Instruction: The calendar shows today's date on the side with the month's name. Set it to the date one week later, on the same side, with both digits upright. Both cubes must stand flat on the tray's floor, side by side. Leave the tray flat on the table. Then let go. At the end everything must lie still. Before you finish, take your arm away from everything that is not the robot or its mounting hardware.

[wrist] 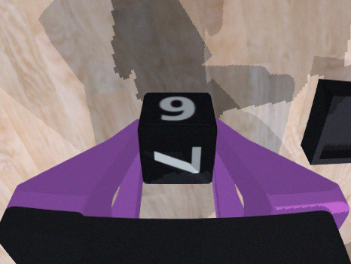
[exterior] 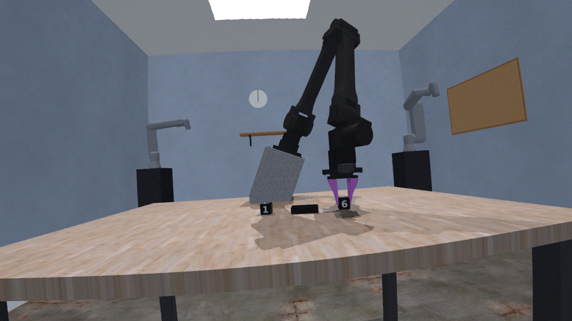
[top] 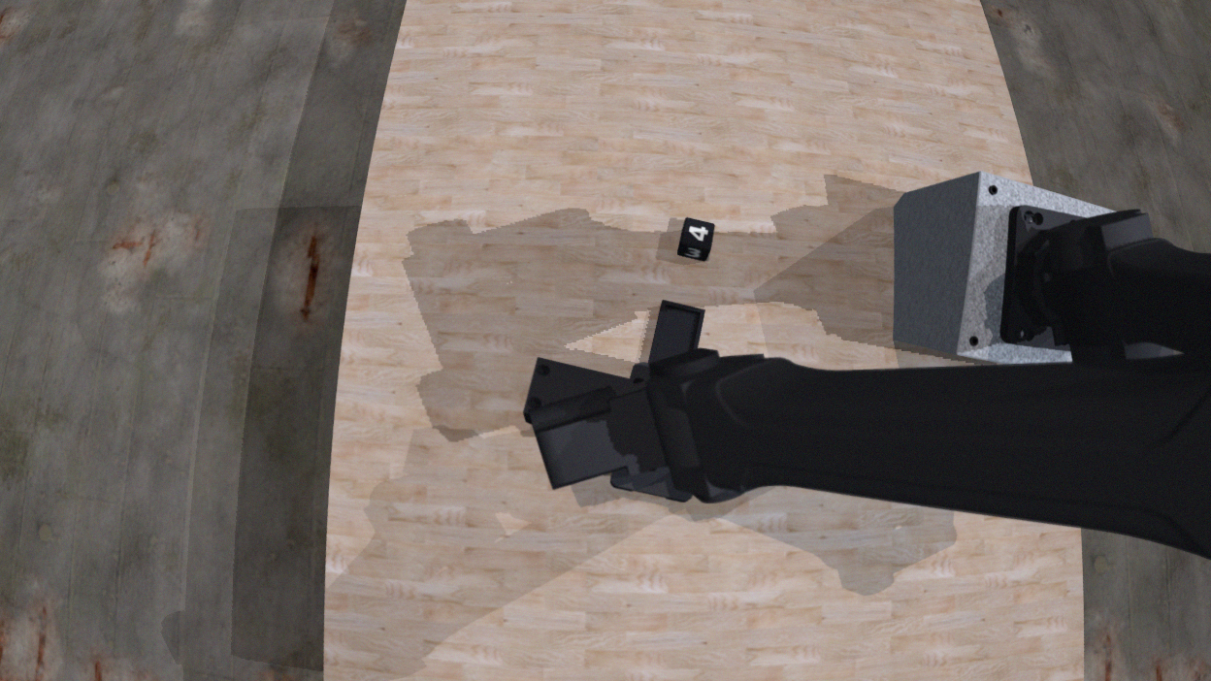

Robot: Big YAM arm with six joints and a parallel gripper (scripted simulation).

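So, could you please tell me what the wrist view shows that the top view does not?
Only the wrist view shows the pincer shut on a black cube, its purple fingers either side, with faces marked 7 and 6 or 9. Only the top view shows the other cube, with 4 on top, apart on the table, and the grey base block. Both show the empty black tray beside the arm.

A black arm [top: 889, 440] stretches across a wooden table [top: 677, 101], covering part of a tray [top: 675, 328]; a cube [top: 696, 240] shows 4.
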